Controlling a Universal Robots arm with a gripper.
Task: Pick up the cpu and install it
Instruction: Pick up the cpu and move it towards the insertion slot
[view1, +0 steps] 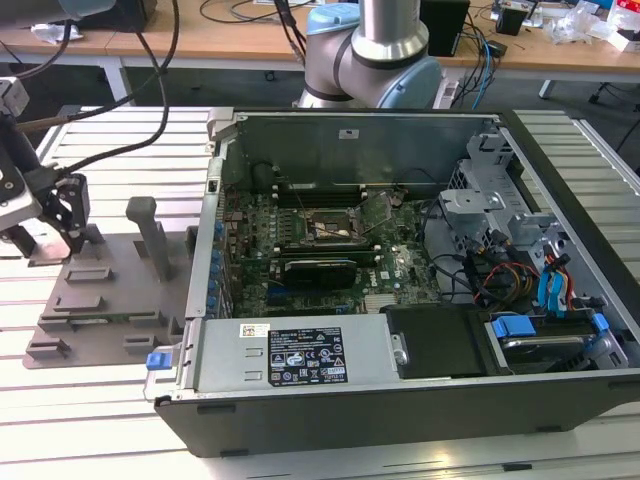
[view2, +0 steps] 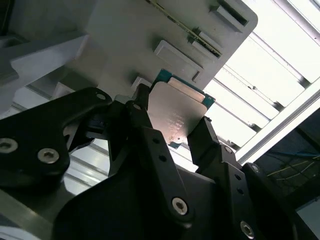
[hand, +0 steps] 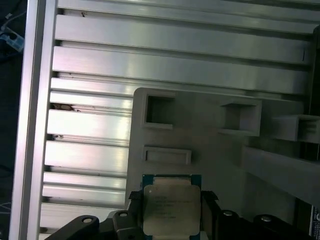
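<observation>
The cpu (view2: 176, 111), a thin silvery square chip with a green rim, sits between the two black fingers of my gripper (view2: 174, 122), which is shut on its opposite edges. The first wrist view shows the cpu (hand: 167, 207) in the gripper (hand: 170, 202) just over the grey fixture plate (hand: 200, 150). In the exterior view the gripper (view1: 68, 232) hangs at the far left over that fixture plate (view1: 110, 290), well away from the open computer case (view1: 400, 270). The dark socket frame (view1: 325, 228) lies on the motherboard inside the case.
An upright grey post (view1: 150, 232) rises from the fixture plate between gripper and case. The case's left wall (view1: 208, 250) stands beside the plate. Cables and drive bays (view1: 520, 270) fill the case's right side. The arm's base (view1: 375, 55) stands behind the case on the slatted aluminium table (view1: 90, 420).
</observation>
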